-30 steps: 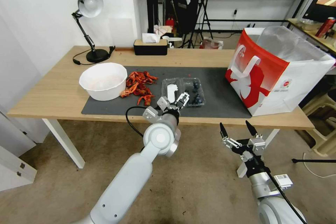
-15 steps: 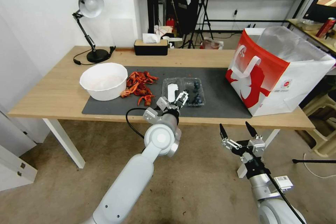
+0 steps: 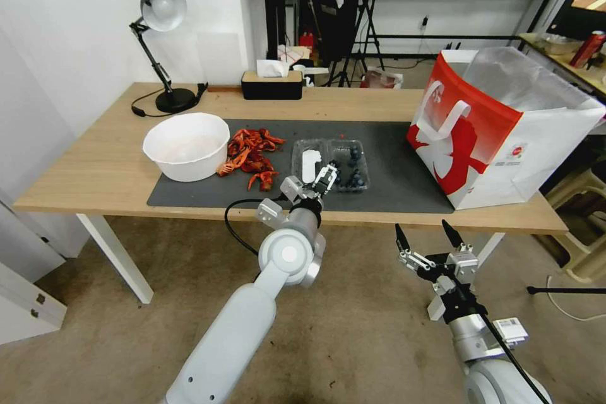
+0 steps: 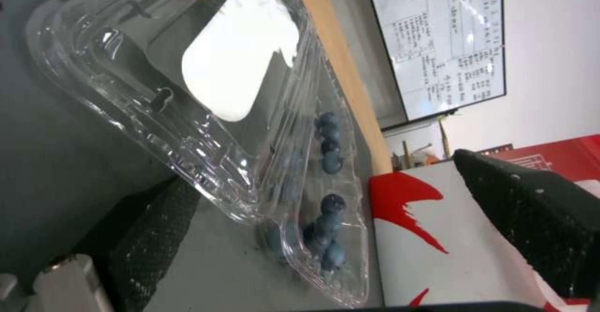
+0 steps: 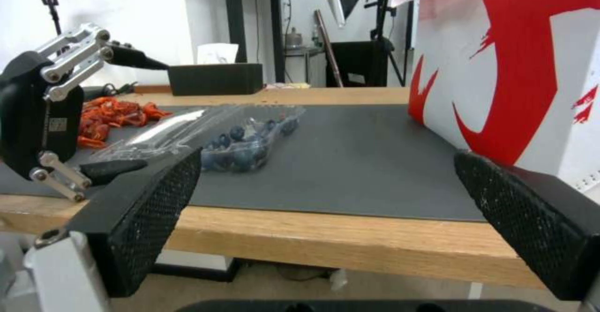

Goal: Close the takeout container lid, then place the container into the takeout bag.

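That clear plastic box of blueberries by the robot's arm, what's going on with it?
The robot's left end effector has its fingers open at the near edge of the small clear plastic clamshell container of blueberries, which lies on the dark grey mat. Its clear hinged lid with the white label is open, not yet shut. The right end effector waits open below the wooden table's edge. The large red-and-white takeout bag stands open on the table to the right, apart from the box.

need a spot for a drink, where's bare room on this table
Bare mat lies between the container and the takeout bag. Bare wood lies left of the white bowl. It is crowded from the bowl past the red shells to the left gripper.
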You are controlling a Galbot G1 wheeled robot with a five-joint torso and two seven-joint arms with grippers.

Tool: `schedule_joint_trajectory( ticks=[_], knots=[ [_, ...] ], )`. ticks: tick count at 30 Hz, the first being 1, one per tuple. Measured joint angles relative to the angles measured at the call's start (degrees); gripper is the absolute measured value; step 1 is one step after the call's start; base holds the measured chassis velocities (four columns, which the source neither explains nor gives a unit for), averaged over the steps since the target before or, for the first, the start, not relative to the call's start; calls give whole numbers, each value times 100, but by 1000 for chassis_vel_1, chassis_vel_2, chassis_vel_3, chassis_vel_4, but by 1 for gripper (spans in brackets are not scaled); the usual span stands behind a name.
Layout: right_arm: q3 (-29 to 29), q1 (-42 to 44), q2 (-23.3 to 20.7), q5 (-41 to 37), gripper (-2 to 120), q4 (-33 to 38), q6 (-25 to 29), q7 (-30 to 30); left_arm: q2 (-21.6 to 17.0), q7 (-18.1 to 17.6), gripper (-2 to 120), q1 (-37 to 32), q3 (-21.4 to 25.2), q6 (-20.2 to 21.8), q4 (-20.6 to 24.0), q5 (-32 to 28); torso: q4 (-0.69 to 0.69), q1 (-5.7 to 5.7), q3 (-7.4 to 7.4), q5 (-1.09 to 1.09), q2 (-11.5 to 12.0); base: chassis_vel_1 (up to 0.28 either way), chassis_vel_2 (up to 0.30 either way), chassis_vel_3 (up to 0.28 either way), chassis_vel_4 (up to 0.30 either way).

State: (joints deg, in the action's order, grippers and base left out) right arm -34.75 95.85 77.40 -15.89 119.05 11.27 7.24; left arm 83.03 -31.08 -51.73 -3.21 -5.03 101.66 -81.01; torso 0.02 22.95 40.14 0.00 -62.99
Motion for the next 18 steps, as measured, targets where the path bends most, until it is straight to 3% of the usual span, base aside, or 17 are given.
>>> schedule_joint_trajectory(
  ticks=[18],
  knots=[
    [16, 43, -2, 30, 100, 14, 6, -1, -101, 458, 100, -125, 27, -55, 168, -21, -2, -3, -3, -1, -3, 0, 0, 0, 0]
  ],
)
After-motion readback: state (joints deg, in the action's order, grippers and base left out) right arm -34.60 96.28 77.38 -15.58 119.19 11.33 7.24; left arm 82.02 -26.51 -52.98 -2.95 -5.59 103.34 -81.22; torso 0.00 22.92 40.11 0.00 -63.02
